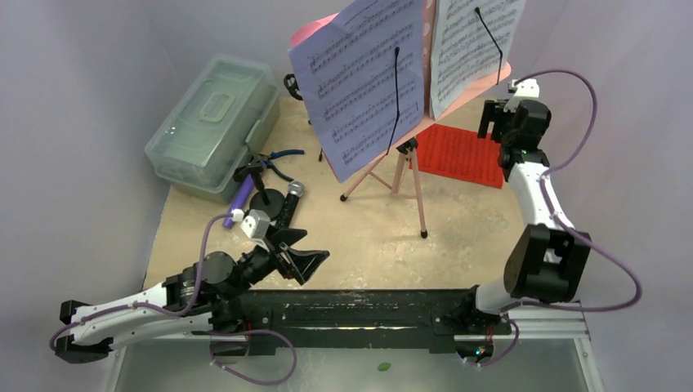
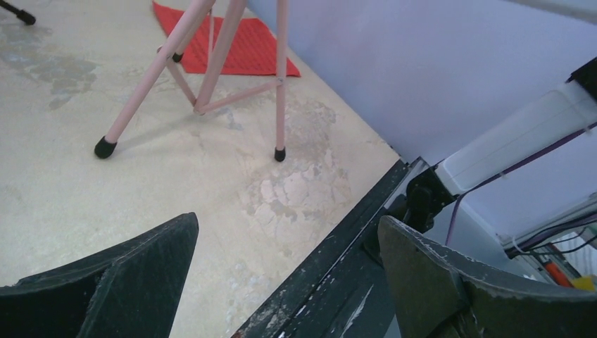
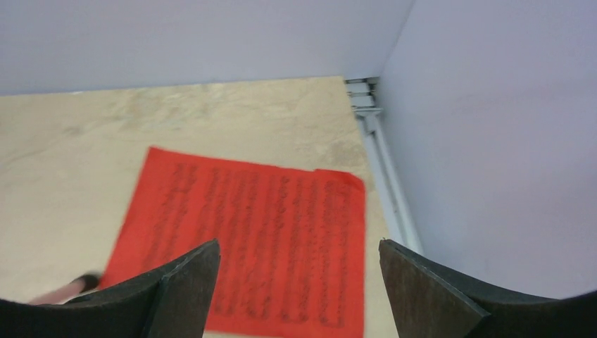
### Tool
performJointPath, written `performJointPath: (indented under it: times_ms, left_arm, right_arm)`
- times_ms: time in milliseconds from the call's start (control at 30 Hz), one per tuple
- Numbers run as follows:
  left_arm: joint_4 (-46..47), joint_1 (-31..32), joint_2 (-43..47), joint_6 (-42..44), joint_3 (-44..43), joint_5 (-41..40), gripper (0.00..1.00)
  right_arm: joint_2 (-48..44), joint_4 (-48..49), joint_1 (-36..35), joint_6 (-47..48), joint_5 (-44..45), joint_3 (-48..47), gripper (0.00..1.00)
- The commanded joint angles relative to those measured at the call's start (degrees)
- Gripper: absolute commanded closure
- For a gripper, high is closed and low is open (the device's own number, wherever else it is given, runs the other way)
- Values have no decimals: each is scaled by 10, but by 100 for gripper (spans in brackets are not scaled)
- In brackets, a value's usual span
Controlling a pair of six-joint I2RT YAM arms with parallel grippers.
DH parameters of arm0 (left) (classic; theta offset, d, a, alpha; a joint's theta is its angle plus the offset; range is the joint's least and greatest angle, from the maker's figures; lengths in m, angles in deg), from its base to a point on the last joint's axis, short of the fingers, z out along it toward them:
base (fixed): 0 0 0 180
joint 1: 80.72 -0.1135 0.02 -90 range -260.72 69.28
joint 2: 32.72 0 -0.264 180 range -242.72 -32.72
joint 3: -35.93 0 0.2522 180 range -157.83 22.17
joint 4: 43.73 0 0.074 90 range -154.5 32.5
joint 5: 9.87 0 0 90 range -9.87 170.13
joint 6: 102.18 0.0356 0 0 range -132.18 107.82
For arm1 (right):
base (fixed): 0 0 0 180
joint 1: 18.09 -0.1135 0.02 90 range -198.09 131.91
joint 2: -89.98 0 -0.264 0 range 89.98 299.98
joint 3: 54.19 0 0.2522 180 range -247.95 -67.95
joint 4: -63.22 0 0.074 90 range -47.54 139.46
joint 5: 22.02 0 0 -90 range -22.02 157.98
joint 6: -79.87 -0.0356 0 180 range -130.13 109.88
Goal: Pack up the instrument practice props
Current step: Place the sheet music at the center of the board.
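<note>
The tan surface (image 1: 458,245) carries the pink music rack (image 1: 406,167), upright on its tripod legs, with a lilac page (image 1: 351,90) and a white page (image 1: 470,49) on it. The clear case (image 1: 214,122) sits far left. The red page (image 1: 458,153) lies flat below my right end effector (image 3: 299,243), which is spread wide and empty. The purple microphone (image 1: 241,196) and black-silver microphone (image 1: 290,200) lie near my left end effector (image 1: 313,265), also wide and empty.

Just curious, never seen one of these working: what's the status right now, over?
Left gripper open, empty, raised by the near edge. Right gripper open, empty, over the red page. Lilac page, white page on the pink rack. Clear case shut.
</note>
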Motion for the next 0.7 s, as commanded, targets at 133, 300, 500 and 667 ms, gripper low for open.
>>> performJointPath:
  times_ms: [133,300,500,667]
  left_arm:
    - [94,-1,-59,57,-102,64,2]
    - [128,-1,-111,67,-160,87,3]
    - [165,-1,-165,38,-231,105,3]
    - [155,-1,-198,23,-298,94,3]
  right_arm:
    - [-163,-195,0,32,-286,92,10]
    - [-253,-229,0,59,-381,159,9]
    - [-318,-209,1,95,-402,221,4]
    - [-295,-233,1,121,-403,211,3]
